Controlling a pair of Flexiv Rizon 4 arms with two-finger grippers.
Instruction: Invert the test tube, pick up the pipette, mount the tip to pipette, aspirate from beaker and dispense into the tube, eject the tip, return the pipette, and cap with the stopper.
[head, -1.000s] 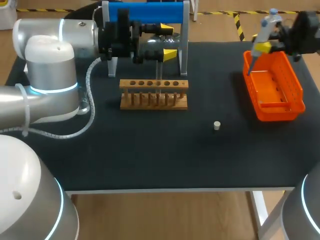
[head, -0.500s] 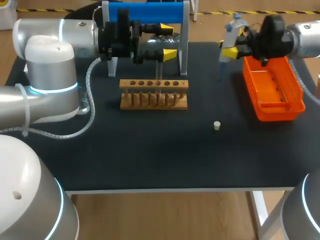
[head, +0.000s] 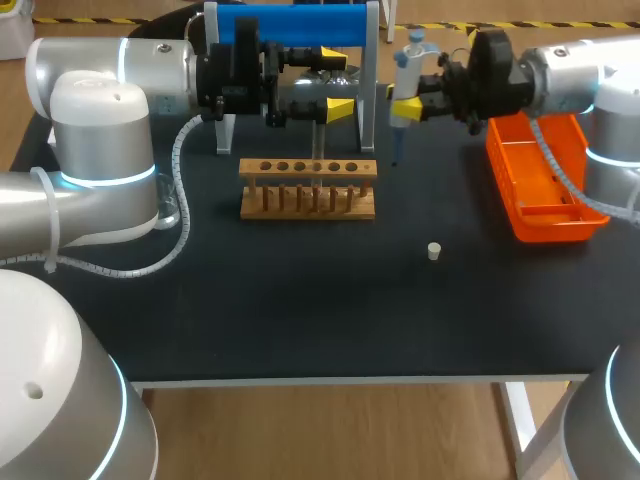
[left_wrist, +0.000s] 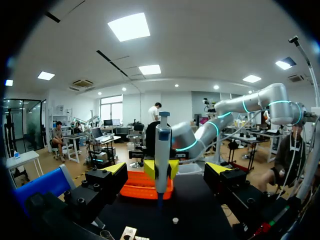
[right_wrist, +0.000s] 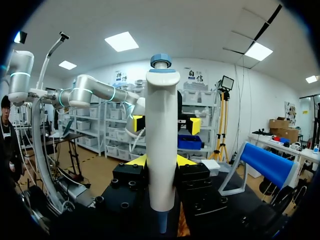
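My right gripper (head: 412, 100) is shut on a white and blue pipette (head: 403, 80), held upright with its thin end pointing down behind the right end of the wooden tube rack (head: 308, 188). In the right wrist view the pipette (right_wrist: 162, 145) fills the gap between the yellow tips. My left gripper (head: 336, 84) stands open above the rack's back edge, just left of the pipette, with nothing gripped. A thin clear tube (head: 318, 138) seems to rise from the rack below it. From the left wrist, the pipette (left_wrist: 162, 150) hangs ahead of the open fingers. The small stopper (head: 434, 251) lies on the black mat.
An orange basket (head: 590, 205) sits at the table's right side, under my right arm. A blue roll on a grey frame (head: 290, 25) stands at the back behind the left gripper. A coiled cable (head: 178, 215) lies left of the rack.
My right arm has carried the pipette leftward, from above the orange basket to just right of the left gripper. The left arm has kept still.
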